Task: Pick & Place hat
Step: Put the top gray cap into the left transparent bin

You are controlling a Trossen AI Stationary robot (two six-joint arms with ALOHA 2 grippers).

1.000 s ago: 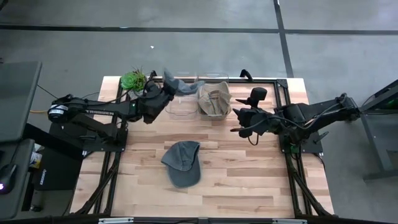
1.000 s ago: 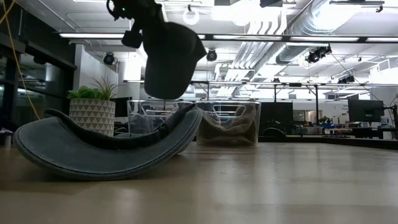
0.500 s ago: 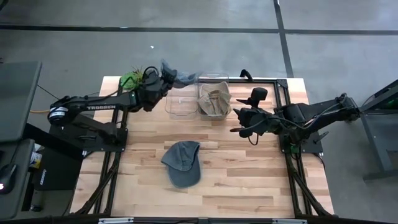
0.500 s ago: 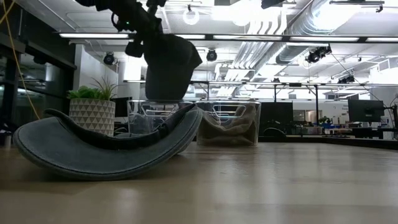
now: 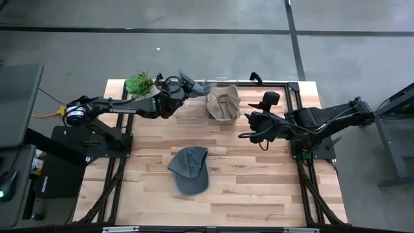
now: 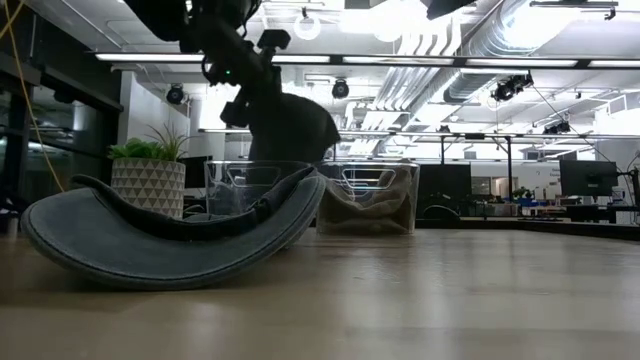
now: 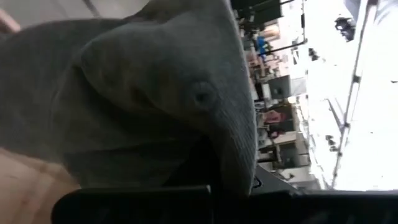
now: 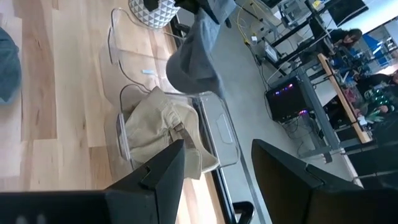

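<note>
A grey hat (image 5: 188, 82) hangs from my left gripper (image 5: 174, 96), which is shut on it above the left clear bin (image 5: 187, 111) at the table's far edge. In the low view the hat (image 6: 290, 130) reaches down to about the rim of that bin (image 6: 240, 185). The right clear bin (image 5: 228, 83) holds a tan hat (image 5: 223, 103). Another grey hat (image 5: 189, 169) lies crown up on the table's middle. My right gripper (image 5: 249, 127) hovers open to the right of the bins, holding nothing. My left gripper is shut on the grey hat's cloth (image 7: 143, 171), coming at it about level from the table's left. The cloth itself covers the fingers, so which part they have cannot be told. The hat is lifted clear, its crown and top button (image 7: 202, 95) beyond the fingers.
A potted plant (image 5: 138, 83) stands at the far left corner beside the bins. Bare wood lies along the near half of the table around the lying hat. In the right wrist view the held hat (image 8: 196, 56) shows over the bins, with people and desks in the room beyond.
My left gripper has swung toward the table's right and sunk, staying shut on the grey hat. The hat has come down from well above the bins to about the left bin's rim. My right arm has kept still.
</note>
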